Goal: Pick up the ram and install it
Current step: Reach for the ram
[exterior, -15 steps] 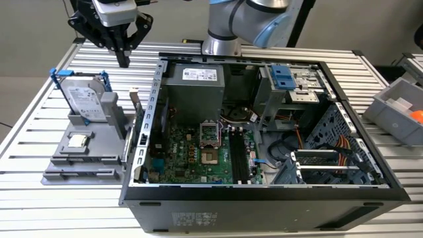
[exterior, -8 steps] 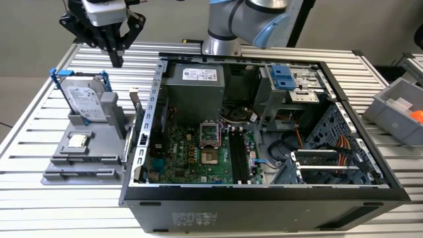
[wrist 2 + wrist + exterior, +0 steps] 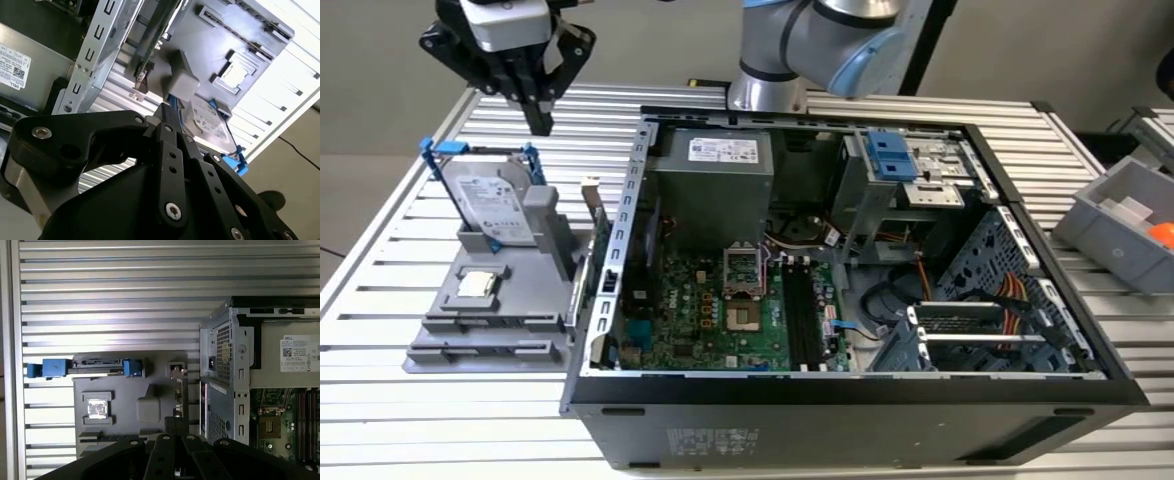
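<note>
The ram (image 3: 599, 222) stands on edge in a grey holder (image 3: 480, 330) just outside the open computer case, against the case's wall on the exterior view's left. Both wrist views show it edge-on as a thin dark stick, the ram (image 3: 183, 395) and the ram (image 3: 149, 47). My gripper (image 3: 540, 122) hangs high above the holder's far end, fingers pressed together and pointing down, shut on nothing. Its black fingers (image 3: 167, 125) and the fingers (image 3: 175, 427) sit well above the stick. The long black slots (image 3: 807, 315) lie on the green motherboard inside the case.
The holder also carries a hard drive (image 3: 494, 205) in a blue-handled bracket and a square chip (image 3: 478, 285). The case's metal wall (image 3: 634, 200) rises right beside the ram. A grey bin (image 3: 1121, 225) sits at the exterior view's right. The slatted table (image 3: 400, 260) surrounds everything.
</note>
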`<control>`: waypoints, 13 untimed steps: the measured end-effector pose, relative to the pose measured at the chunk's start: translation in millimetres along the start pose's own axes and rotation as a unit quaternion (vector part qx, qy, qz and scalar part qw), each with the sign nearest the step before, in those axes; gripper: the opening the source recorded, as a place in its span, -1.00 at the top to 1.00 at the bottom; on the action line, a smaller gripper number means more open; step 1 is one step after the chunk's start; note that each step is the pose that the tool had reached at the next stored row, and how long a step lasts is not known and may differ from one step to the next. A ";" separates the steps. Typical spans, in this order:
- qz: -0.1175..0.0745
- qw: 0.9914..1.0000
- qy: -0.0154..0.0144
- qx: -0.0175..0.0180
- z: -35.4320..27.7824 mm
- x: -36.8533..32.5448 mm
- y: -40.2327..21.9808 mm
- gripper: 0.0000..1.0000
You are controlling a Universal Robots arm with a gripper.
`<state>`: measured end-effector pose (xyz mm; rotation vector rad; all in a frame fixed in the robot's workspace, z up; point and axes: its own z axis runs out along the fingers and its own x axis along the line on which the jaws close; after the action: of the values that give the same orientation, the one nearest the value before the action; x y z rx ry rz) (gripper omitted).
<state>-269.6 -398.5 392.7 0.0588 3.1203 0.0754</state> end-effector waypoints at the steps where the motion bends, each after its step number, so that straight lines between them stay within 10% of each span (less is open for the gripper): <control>1: 0.000 1.000 0.000 0.000 0.0 1.7 -0.1 1.00; 13: 0.000 1.000 0.000 0.000 -0.4 23.2 -0.9 1.00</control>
<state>-292.8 -398.5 392.6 0.0585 3.1203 0.0755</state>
